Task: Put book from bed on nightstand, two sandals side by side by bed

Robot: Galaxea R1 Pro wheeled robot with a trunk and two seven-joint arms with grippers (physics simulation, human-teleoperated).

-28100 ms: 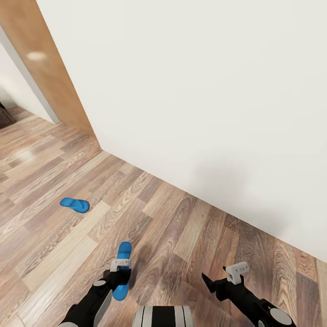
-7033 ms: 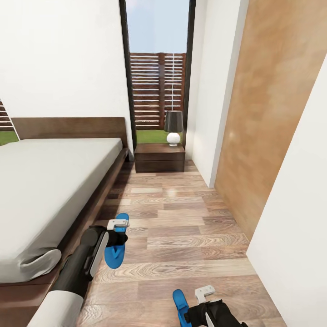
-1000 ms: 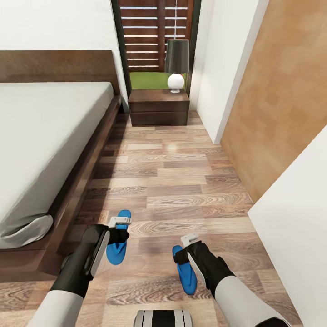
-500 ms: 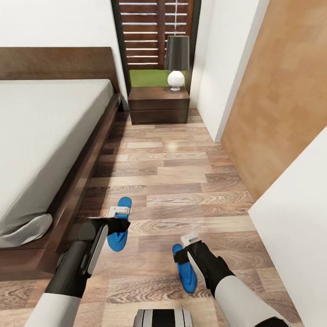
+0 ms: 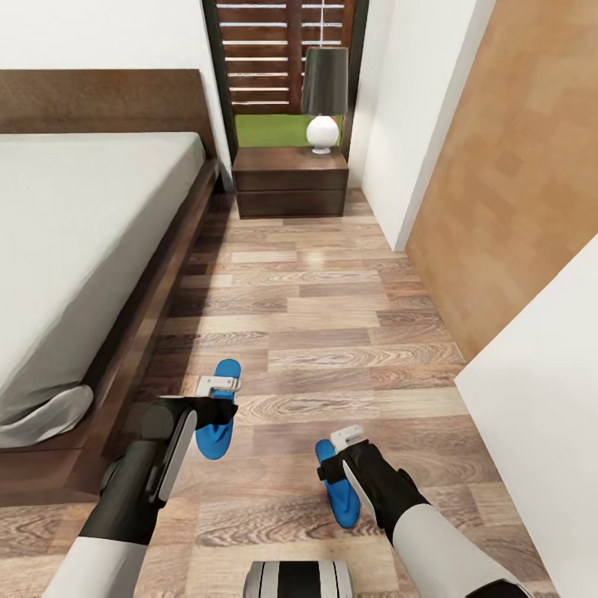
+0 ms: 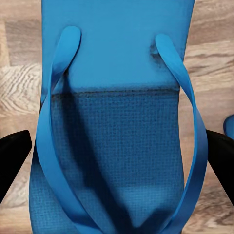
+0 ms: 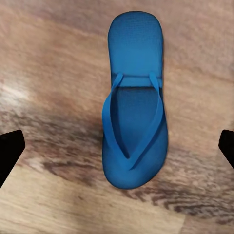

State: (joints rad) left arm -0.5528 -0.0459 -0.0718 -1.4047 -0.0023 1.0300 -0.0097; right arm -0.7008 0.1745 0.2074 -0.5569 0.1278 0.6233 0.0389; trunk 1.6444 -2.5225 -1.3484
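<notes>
One blue sandal sits on the wood-plank floor [image 5: 332, 299] beside the bed [image 5: 75, 241], in the aisle leading to the nightstand [image 5: 291, 183] with its lamp [image 5: 323, 104]. The left sandal [image 5: 218, 409] is held in the left gripper [image 5: 218, 397]; the left wrist view shows its sole and straps [image 6: 117, 122] between the two dark fingers [image 6: 12, 156]. The right sandal [image 5: 336, 490] rests flat on the boards, and in the right wrist view [image 7: 134, 131] the gripper's fingertips [image 7: 9, 151] are spread wide and well apart from it: released. The right gripper [image 5: 342, 461] hangs just above it in the head view.

By the look of it, the sandal half of the job is nearly done: the right one is down next to the bed and the left one is still in the left gripper, both pointing roughly the same way, though a gap separates them and the left one is farther forward. The book is not to be seen on the visible stretch of mattress, and moving it to a nightstand appears to remain.

Against the frame half a second earlier, arms and sandals hold their places; the head camera has tipped slightly, sliding the whole scene in the picture. Seven seconds earlier one sandal was carried in the left gripper.
</notes>
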